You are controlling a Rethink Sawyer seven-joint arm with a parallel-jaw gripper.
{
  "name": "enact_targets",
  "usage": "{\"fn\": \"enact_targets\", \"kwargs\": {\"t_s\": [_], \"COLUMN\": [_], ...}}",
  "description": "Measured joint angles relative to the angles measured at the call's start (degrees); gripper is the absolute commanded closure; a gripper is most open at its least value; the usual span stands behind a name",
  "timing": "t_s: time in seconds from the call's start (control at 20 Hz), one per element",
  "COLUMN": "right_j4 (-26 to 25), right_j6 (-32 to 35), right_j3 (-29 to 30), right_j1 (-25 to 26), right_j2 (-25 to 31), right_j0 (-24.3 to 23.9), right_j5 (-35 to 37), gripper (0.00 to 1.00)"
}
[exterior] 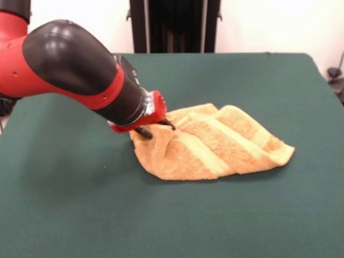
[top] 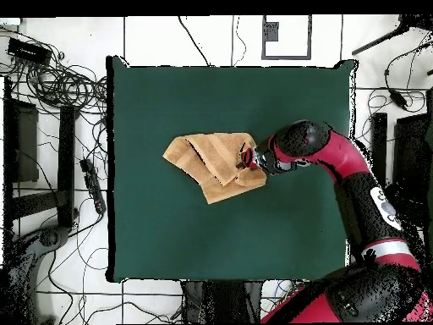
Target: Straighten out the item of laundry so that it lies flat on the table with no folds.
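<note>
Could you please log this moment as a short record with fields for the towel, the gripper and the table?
towel: golden-orange towel, folded over itself in layers, not flat
gripper: gripper at the towel's edge, touching the cloth; open
table: green table, towel near its middle
task state: folds remain, straightening not done

We see our arm (exterior: pixel 70 70) slanting down from the upper left to the towel (exterior: pixel 215 142), which lies rumpled and folded over itself on the green bench (exterior: pixel 70 209). Our pincer (exterior: pixel 156 128) sits at the towel's left edge, dark tips touching the cloth. Pale woven bands run diagonally across the folds. The towel's right corner points away from the arm.
</note>
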Motion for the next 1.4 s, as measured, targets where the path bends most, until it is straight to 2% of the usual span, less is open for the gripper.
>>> {"fn": "enact_targets", "kwargs": {"t_s": [0.4,1.0,1.4], "right_j4": [-2.2,8.2,8.3], "right_j6": [-1.1,-1.1,-1.1], "right_j3": [-1.4,-1.4,-1.4], "right_j1": [-1.7,-3.2,-4.3], "right_j2": [0.0,0.3,0.3], "right_j0": [-1.2,-5.5,-5.3], "right_j5": [1.7,9.2,9.5], "gripper": [0.00,0.00,0.00]}}
